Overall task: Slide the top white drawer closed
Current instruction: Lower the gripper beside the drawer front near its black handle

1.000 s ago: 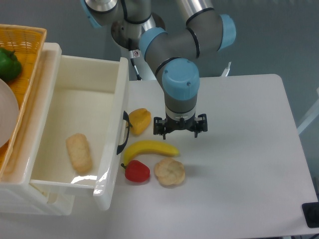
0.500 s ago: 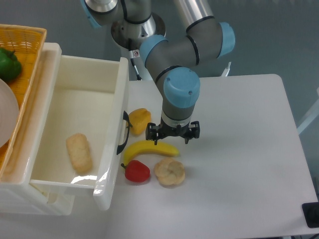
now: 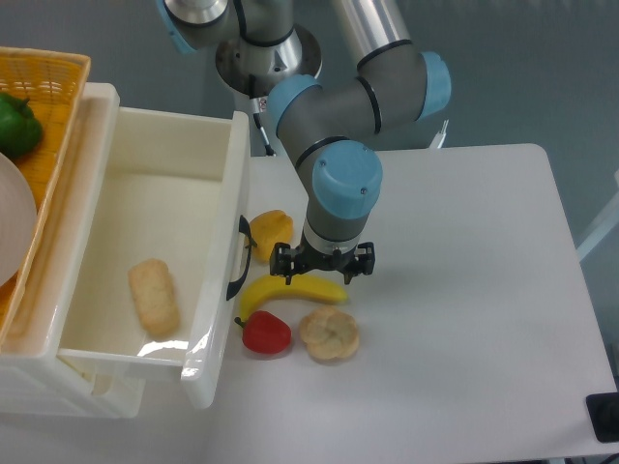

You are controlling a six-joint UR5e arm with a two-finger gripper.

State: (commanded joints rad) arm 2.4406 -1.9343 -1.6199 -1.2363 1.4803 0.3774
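Note:
The top white drawer (image 3: 221,290) stands pulled far out to the right, its curved black handle (image 3: 238,257) on the front panel. A pale bread roll (image 3: 154,296) lies inside it. My gripper (image 3: 322,264) points down over the table, to the right of the drawer front by roughly a hand's width, just above the banana (image 3: 287,289). Its fingers (image 3: 282,263) are spread wide and hold nothing.
A yellow pepper (image 3: 271,233), a red pepper (image 3: 265,333) and a round biscuit (image 3: 329,333) lie near the drawer front. An orange wicker basket (image 3: 48,97) with a green pepper (image 3: 15,126) sits on the cabinet top. The lower drawer front (image 3: 73,396) shows below.
My gripper has moved left and slightly down, toward the drawer front, from beside the banana's tip to over its middle. The drawer has not moved.

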